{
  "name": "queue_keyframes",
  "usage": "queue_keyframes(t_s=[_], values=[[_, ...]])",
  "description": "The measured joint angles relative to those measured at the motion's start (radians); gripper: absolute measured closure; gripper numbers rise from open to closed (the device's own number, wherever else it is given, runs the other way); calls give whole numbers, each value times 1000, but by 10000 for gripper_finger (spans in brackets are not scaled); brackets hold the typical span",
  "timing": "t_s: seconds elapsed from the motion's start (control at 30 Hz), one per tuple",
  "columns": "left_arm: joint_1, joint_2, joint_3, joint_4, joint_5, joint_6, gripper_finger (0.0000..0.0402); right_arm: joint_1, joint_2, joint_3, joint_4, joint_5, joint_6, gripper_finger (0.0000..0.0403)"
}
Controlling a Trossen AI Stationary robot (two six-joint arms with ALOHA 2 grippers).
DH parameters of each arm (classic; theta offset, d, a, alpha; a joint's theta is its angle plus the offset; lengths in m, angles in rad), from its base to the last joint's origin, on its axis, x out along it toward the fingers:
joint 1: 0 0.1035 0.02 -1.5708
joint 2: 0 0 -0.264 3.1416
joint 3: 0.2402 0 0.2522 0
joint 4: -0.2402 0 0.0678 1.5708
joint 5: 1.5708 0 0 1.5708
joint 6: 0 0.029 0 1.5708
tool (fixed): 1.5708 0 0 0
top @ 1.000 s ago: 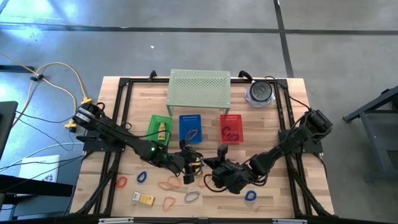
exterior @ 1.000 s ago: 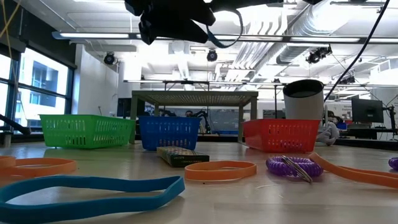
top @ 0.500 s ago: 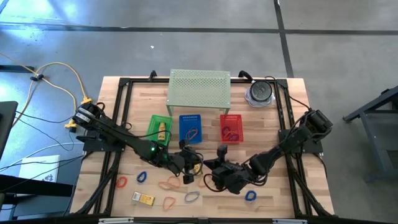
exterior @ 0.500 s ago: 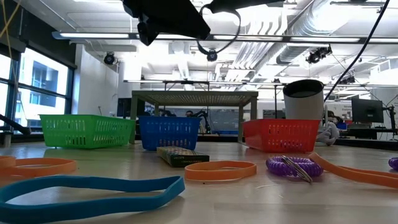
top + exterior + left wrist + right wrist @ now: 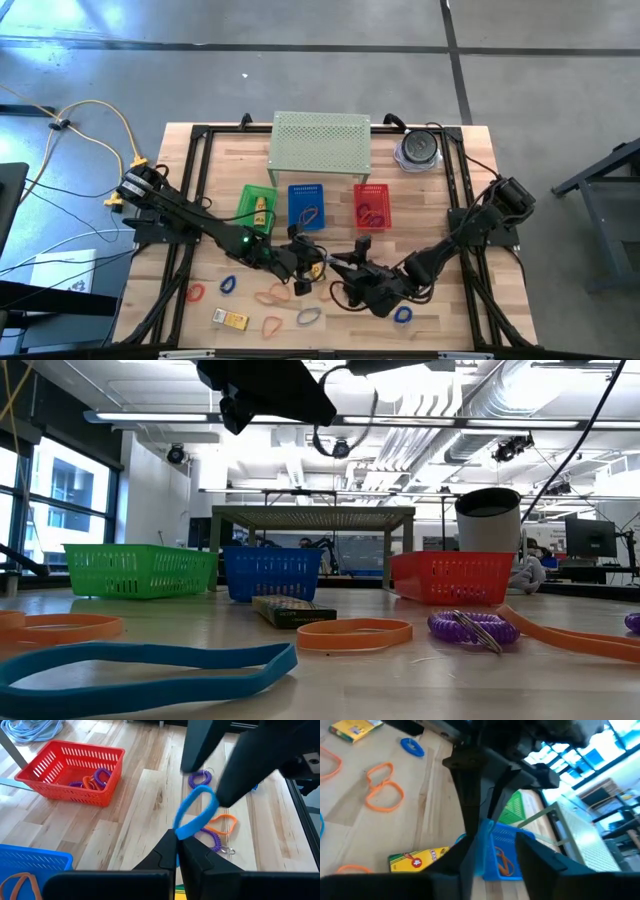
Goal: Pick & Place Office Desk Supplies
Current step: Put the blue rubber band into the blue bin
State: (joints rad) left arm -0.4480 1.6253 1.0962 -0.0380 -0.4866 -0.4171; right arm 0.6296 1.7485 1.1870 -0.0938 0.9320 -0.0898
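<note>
A blue rubber band (image 5: 196, 813) hangs in the air over the table's middle, with my left gripper (image 5: 177, 837) shut on it. My right gripper (image 5: 338, 262) faces it from the table's right, open. Its two fingers (image 5: 200, 750) stand on either side of the band's far end; whether they touch it I cannot tell. Below them more loose bands lie flat on the wood: orange (image 5: 272, 295), blue (image 5: 308, 316), purple (image 5: 200, 777), red (image 5: 196, 293). A yellow packet (image 5: 232, 319) lies near the front edge and another (image 5: 417, 860) under the grippers. My left gripper pinches the blue band's near end (image 5: 181, 831) between its two fingertips. The fingers come slanting down from the table's left. The loop sticks out beyond the fingertips toward my right gripper, lifted clear of the table.
Green (image 5: 257, 205), blue (image 5: 306, 205) and red (image 5: 371, 205) baskets stand in a row behind the grippers, the red one holding purple and orange bands. A pale green perforated shelf (image 5: 320, 140) and a round grey object (image 5: 418, 148) stand at the far edge.
My right gripper has opened and rolled a little, letting go of the blue band. The band stays in the air at my left gripper, and both arms have kept their place.
</note>
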Motion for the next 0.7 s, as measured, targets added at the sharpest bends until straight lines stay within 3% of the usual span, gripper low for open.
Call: queue_keyframes(t_s=[0.13,0.27,0.53,0.7], values=[[2,0,5,-24,0,-3,400,40,0,0,1,88,15,221],[27,-30,33,-156,10,-25,400,80,0,0,0,136,21,189],[234,-108,78,-454,223,-93,401,90,0,0,-6,125,81,181],[394,-85,78,-556,277,-99,401,73,0,0,-7,49,145,181]])
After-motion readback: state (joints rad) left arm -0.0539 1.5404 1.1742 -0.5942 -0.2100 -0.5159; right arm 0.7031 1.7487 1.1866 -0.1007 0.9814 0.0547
